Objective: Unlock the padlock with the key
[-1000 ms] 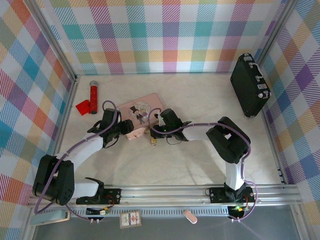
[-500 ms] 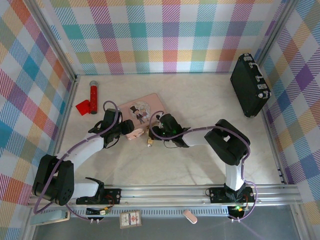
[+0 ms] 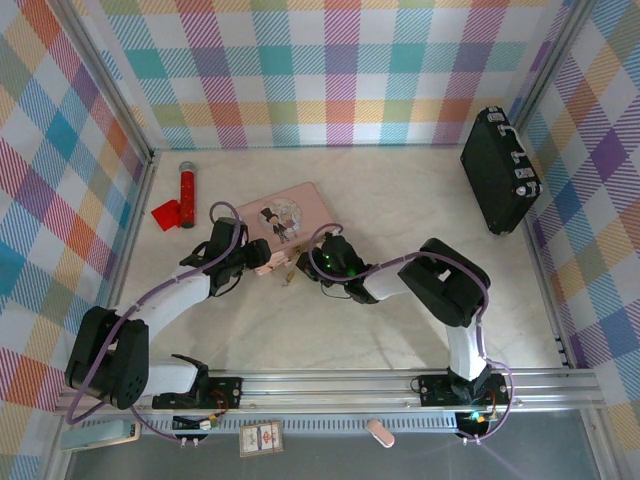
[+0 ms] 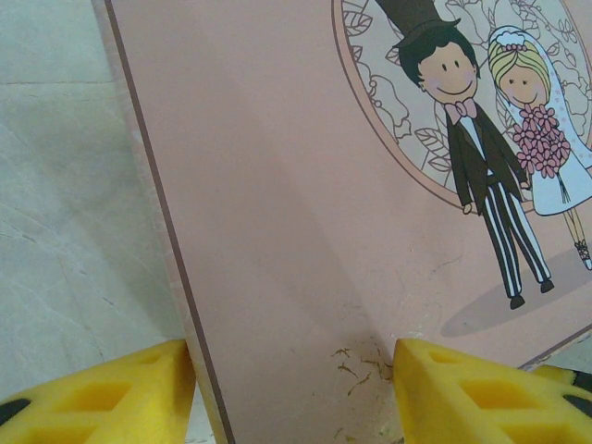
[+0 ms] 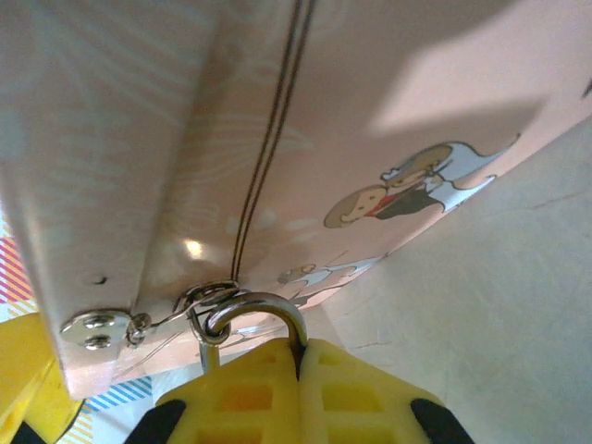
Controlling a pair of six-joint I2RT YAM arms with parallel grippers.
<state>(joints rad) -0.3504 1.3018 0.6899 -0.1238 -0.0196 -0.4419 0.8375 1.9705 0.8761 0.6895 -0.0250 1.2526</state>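
a: what lies on the pale table (image 3: pixel 400 210), biggest first?

b: a black case (image 3: pixel 500 170) stands at the upper right of the top view, against the checked wall. left of centre lies a pink tin (image 3: pixel 300 200) with a cartoon bride and groom on its lid.

a: and the left gripper (image 4: pixel 294 393)?

b: it is grasping the tin. in its wrist view one yellow finger (image 4: pixel 102 393) at the lower left presses the tin's side edge, and the other sits at the lower right, on the lid side, with the tin's corner between them.

a: the right gripper (image 5: pixel 301 356)?

b: clenched. at the bottom centre of its wrist view the two yellow fingers meet with no gap. what they pinch is the padlock.

a: where is the padlock (image 3: pixel 288 272)?

b: at the tin's lower edge in the top view, between the two grippers and just left of the right one's tips. in the right wrist view its silvery shackle (image 5: pixel 268 299) arches up from right at the fingertips and is threaded through a small metal ring (image 5: pixel 199 305) on the tin's hasp.
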